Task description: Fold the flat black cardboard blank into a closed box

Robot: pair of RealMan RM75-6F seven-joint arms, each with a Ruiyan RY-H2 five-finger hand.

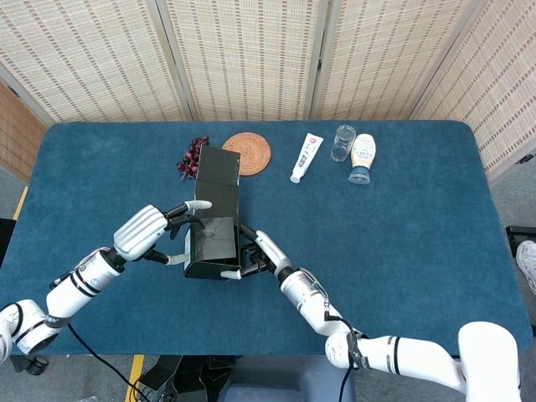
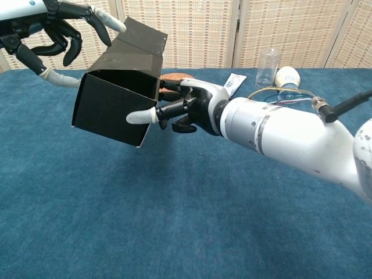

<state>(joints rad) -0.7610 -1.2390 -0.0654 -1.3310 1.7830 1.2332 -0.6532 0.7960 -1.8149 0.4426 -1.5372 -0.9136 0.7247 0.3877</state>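
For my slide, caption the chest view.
Right hand holds the black box above the table while left hand presses its top flap down.
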